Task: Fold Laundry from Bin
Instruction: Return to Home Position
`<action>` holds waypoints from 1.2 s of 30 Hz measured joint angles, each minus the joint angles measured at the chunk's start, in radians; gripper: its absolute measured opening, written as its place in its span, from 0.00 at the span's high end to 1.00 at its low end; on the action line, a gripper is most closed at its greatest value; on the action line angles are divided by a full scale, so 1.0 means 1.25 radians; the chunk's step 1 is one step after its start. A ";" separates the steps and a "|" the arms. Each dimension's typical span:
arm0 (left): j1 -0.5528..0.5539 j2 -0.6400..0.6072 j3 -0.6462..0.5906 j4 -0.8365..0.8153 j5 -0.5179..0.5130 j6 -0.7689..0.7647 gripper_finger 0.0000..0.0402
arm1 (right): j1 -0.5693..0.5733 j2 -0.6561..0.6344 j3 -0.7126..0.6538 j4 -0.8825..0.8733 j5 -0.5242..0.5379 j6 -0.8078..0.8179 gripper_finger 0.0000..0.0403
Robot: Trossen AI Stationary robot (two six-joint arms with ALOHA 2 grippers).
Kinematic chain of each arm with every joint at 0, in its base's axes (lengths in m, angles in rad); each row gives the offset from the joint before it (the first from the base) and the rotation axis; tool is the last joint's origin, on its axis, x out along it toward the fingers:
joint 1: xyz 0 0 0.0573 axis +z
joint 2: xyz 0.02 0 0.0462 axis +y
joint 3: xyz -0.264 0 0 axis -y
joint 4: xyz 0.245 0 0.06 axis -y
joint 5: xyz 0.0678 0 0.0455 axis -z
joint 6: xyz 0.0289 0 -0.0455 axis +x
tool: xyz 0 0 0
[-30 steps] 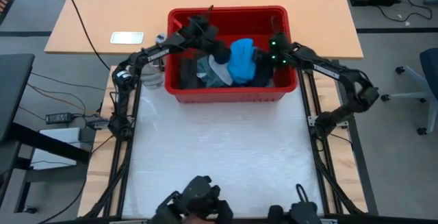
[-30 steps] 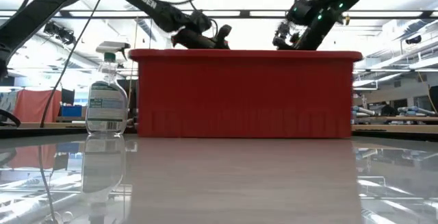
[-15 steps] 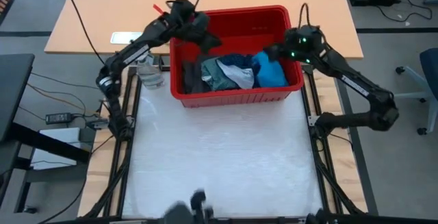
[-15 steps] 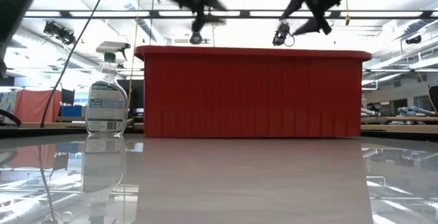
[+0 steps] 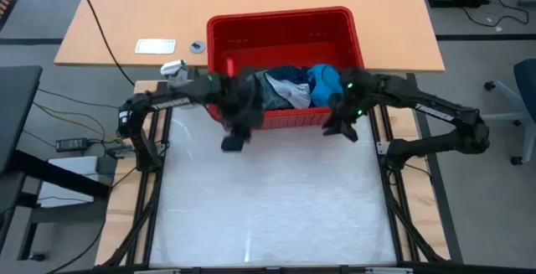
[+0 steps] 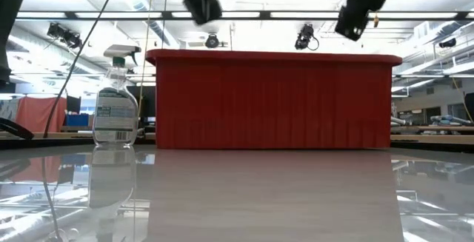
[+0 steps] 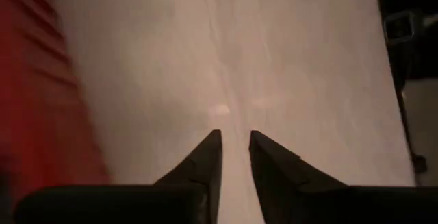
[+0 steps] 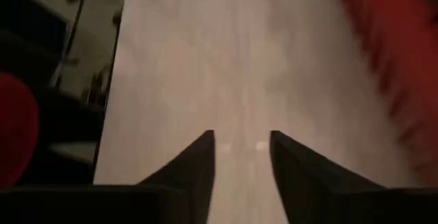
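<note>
The red bin (image 5: 285, 24) stands at the table's far end. The laundry (image 5: 293, 88) lies bunched against its near wall: teal, white and bright blue pieces. My left gripper (image 7: 235, 142) hangs over the white table top just in front of the bin's near left corner (image 5: 233, 138). Its fingers stand a little apart with nothing between them. My right gripper (image 8: 241, 142) hangs in front of the bin's near right corner (image 5: 342, 127), open and empty. In the low view both grippers are above the bin's rim, left (image 6: 198, 1) and right (image 6: 352, 18).
A spray bottle (image 6: 115, 98) stands left of the bin, beside my left arm. A wooden table (image 5: 126, 23) with a small white card (image 5: 156, 46) lies beyond the bin. The white table top (image 5: 268, 207) stretches toward the near edge.
Both grippers have come up out of the bin and swung over its near wall toward the table's near edge, turning as they went. They carry nothing. The bright blue piece has gone from the bin's middle toward its right side.
</note>
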 joint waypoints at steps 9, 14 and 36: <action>-0.015 0.000 -0.234 0.189 -0.106 -0.201 0.98 | 0.019 0.104 -0.044 -0.010 0.310 0.009 0.91; 0.064 0.003 -0.254 0.266 -0.186 -0.222 0.99 | -0.060 0.132 -0.043 0.072 0.376 -0.005 0.98; 0.475 0.004 -0.229 0.596 -0.056 -0.111 0.99 | -0.302 0.138 -0.039 0.525 0.389 -0.068 0.99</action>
